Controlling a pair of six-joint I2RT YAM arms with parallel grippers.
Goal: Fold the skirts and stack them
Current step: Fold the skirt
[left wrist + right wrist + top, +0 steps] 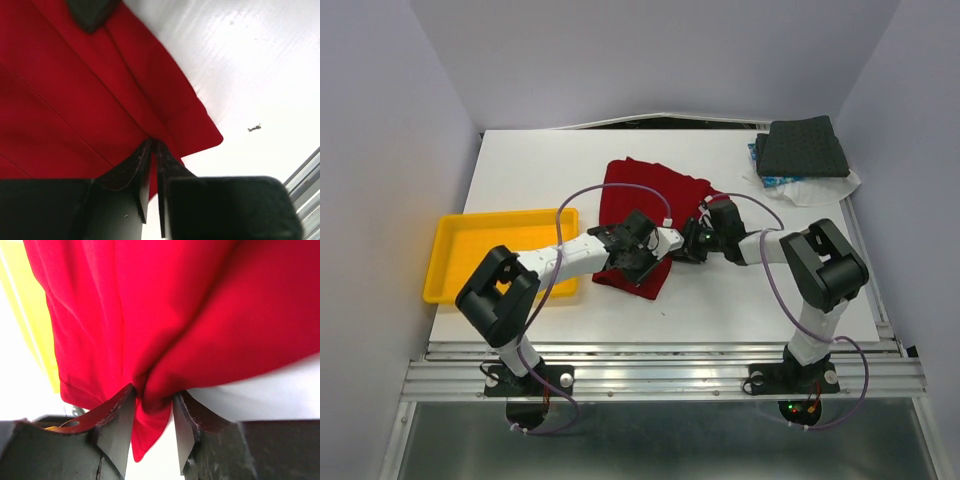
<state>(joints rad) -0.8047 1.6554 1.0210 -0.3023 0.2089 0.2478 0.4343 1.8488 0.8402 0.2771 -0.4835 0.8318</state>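
From above, you see the red skirt (650,195) in the middle of the desk (540,170). Its long axis runs from the far side toward the near edge, leaning a little left. Its near end is partly covered by the arms. The left pincer (638,252) sits over that near part and the right pincer (692,240) is at the right edge; you cannot read either one's jaws here. The grey skirt (805,147) lies folded at the far right corner on the blue floral skirt (767,165), which is mostly hidden.

In the left wrist view, the left pincer (153,144) is narrowed to a slit, just over the red skirt (75,100) near a corner that points out over the bare desk (250,75).

In the right wrist view, the right pincer (152,402) is opening around a gathered fold of the red skirt (175,315), and a tongue of cloth hangs between the jaws. The yellow tray (27,325) shows only as a blurred strip at left.
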